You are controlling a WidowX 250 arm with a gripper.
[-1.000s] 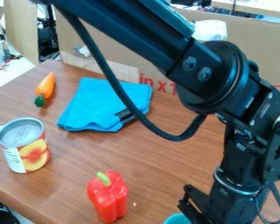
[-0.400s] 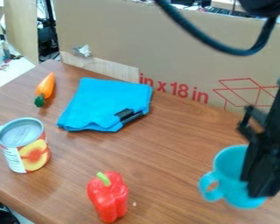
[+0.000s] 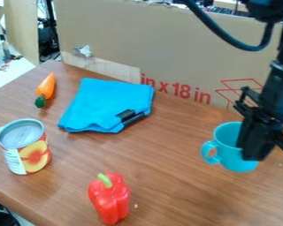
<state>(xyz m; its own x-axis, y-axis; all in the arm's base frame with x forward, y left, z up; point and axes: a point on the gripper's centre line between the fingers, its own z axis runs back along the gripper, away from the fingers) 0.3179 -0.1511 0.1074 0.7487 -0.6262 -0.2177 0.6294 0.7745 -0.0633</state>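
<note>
The black gripper (image 3: 251,137) is at the right side of the view, shut on the turquoise mug (image 3: 227,149) by its right side. One dark finger lies across the mug's right wall and hides part of it. The mug is upright, its handle pointing left and its open rim up. Whether its base touches the table cannot be told.
On the brown wooden table (image 3: 162,165) stand a red pepper (image 3: 110,201) near the front and a closed can (image 3: 27,148) at left. Farther back lie a folded blue cloth (image 3: 105,103) with a black clip and an orange carrot (image 3: 46,88). A cardboard sheet (image 3: 167,39) stands behind.
The mug and gripper have gone from the bottom edge up and rightward, then farther back from the camera. The arm has swung away from over the cloth; the other objects have stayed put.
</note>
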